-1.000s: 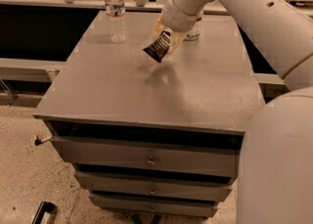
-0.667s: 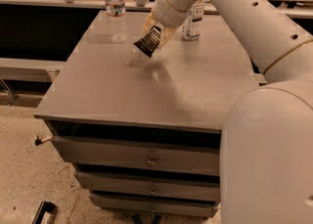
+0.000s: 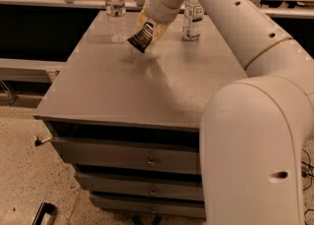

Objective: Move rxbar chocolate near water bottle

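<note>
The gripper is hovering over the far part of the grey drawer cabinet top, its fingers pinching the rxbar chocolate by its upper end, so the black bar is dangling tilted, clear of the surface. The bar is hanging near the upright water bottle, not touching it. Any push further that way is risking a knock that topples the light bottle. Letting go from this height is risking a bounce or slide. The forearm is also passing close to the white-labelled bottle.
</note>
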Tool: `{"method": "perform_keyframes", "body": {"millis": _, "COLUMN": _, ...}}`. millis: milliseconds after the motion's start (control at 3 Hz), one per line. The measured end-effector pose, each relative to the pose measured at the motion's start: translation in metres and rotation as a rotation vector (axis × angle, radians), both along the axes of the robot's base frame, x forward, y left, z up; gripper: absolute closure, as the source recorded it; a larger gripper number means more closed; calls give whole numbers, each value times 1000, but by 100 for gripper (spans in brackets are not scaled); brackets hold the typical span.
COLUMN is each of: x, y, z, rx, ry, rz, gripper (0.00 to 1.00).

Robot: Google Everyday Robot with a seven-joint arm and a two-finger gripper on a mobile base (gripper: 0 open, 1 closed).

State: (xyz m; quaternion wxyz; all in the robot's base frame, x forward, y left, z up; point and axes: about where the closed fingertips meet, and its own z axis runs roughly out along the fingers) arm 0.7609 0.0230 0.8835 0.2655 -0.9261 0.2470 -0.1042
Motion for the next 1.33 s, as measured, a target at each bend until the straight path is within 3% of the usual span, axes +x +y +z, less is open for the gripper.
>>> {"method": "perform_keyframes", "body": {"millis": 333, "x": 15, "y": 6, "z": -5, "rx": -9, "ry": 11, "rz": -37, "gripper": 100}}
{"method": "perform_keyframes", "body": {"millis": 1333, "x": 28, "y": 3, "z": -14, "rx": -17, "ry": 43, "rz": -115, "gripper": 34}}
